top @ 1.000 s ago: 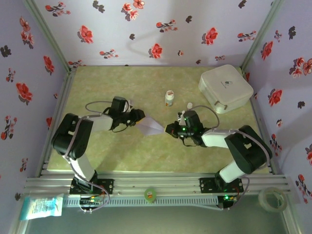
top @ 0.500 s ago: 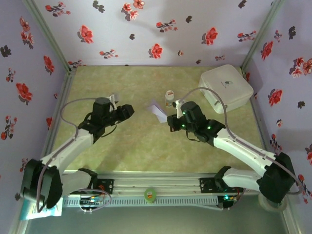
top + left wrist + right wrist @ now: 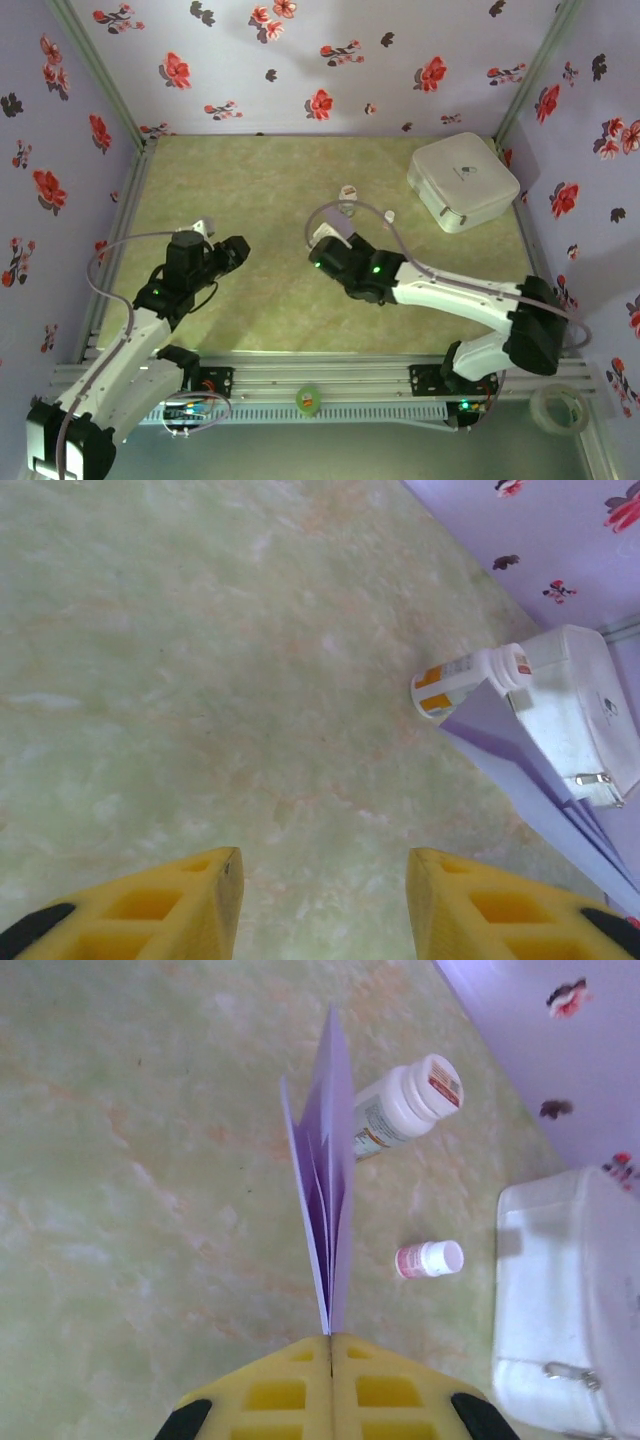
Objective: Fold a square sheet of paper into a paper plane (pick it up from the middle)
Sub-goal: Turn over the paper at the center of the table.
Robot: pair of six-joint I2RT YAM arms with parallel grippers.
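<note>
The square sheet of paper (image 3: 330, 1180) is pale lilac and folded into a slim, layered, pointed dart, a paper plane shape. It stands edge-on above the table, with my right gripper (image 3: 331, 1338) shut on its near end. From above, that gripper (image 3: 316, 252) is near the table's middle and a bit of the paper (image 3: 325, 233) shows at its tip. My left gripper (image 3: 322, 865) is open over bare table with nothing between its yellow fingers (image 3: 200, 885). From above it (image 3: 238, 250) sits apart to the left. The folded paper (image 3: 520, 765) crosses the right of the left wrist view.
A white rounded plastic box (image 3: 462, 180) stands at the back right. A small white bottle (image 3: 347, 192) and a smaller one (image 3: 388, 215) lie just beyond the right gripper, the larger bottle (image 3: 405, 1105) close beside the paper. Flowered walls enclose the green table (image 3: 250, 180).
My left gripper let go of the paper, opened wider and drew back to the near left. The right gripper stayed shut and carried the folded paper upward.
</note>
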